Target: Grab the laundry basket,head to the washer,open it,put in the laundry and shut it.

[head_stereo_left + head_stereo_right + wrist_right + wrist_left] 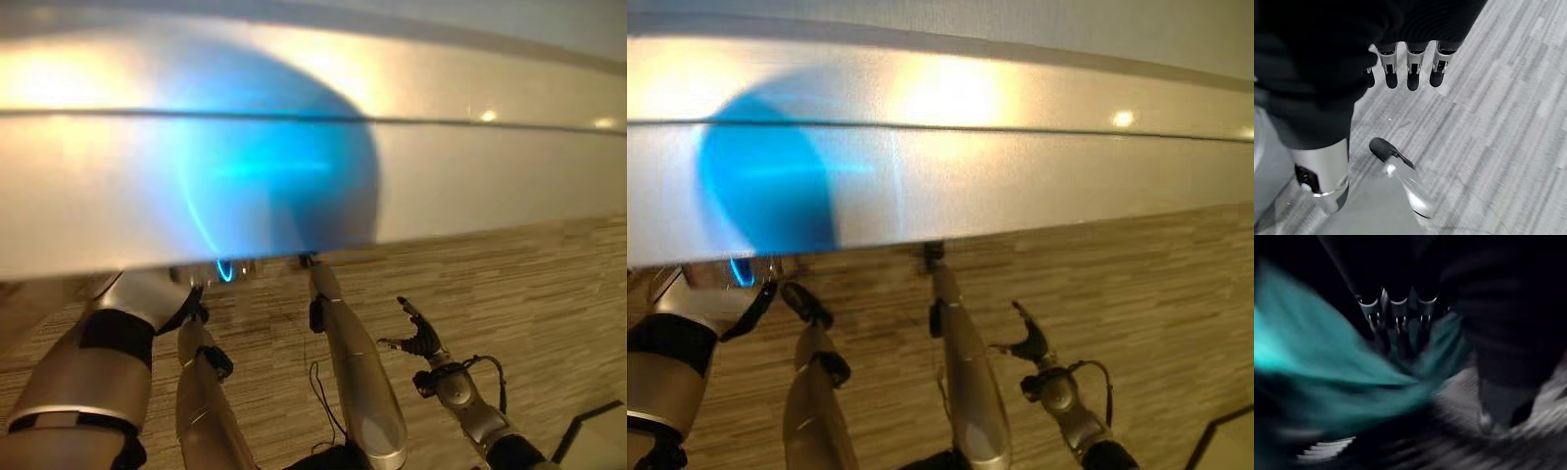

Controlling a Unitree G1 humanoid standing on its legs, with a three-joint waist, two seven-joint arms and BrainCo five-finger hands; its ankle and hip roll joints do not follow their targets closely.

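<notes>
The silver washer [470, 166] spans the upper part of both eye views, with a blue glow reflected on its shiny surface. My left arm reaches under its front edge, where a sliver of bright blue light shows. In the left wrist view, my left hand [1396, 313] has its fingers opening beside a teal cloth [1312, 357] inside a dark space. The cloth streams away from the fingers. My right hand [419, 338] hangs at the lower right over the floor, with relaxed fingers [1410, 73] and nothing in it.
A pale plank floor [529, 284] lies below the washer's edge. A dark-framed object's corner [588, 421] sits at the lower right, just beyond my right arm.
</notes>
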